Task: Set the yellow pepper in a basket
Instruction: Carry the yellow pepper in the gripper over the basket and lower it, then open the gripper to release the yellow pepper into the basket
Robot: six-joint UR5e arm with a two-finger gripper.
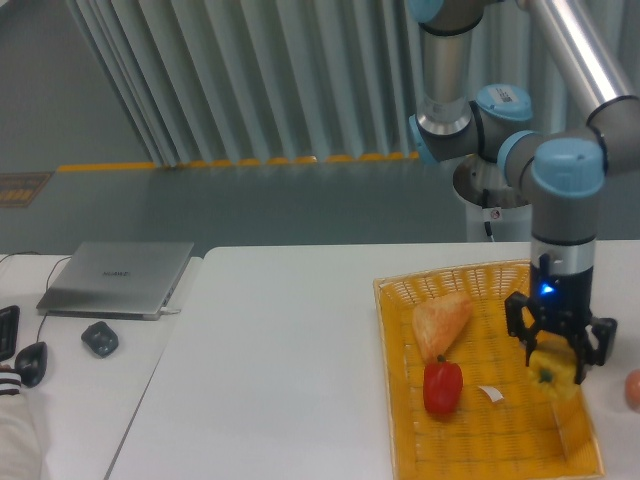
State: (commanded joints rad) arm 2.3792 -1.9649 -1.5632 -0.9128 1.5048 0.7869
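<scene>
While the arm reaches down from the upper right of the frame, its claw (553,350) is clamped on the yellow pepper (551,370), one dark finger on each side of it. The pepper hangs in the air over the right half of the basket (480,455), clear of the weave, and a dark shadow falls on the basket floor below it toward the lower right. The basket sits on the white counter (280,370) at the right of the frame, its long sides running toward the bottom edge. Inside it, on the left half, a tan triangular bread piece (441,322) lies toward the far end, with a red pepper (442,387) just below it in the frame, their edges close or touching. A small white scrap (490,394) lies just right of the red pepper. An orange-red object (633,390), cut off by the right edge of the frame, rests on the counter outside the basket. At the left, on a separate surface, a closed grey laptop (120,277) sits with a small dark object (99,338) below it and a black mouse (31,362) near the left edge.
</scene>
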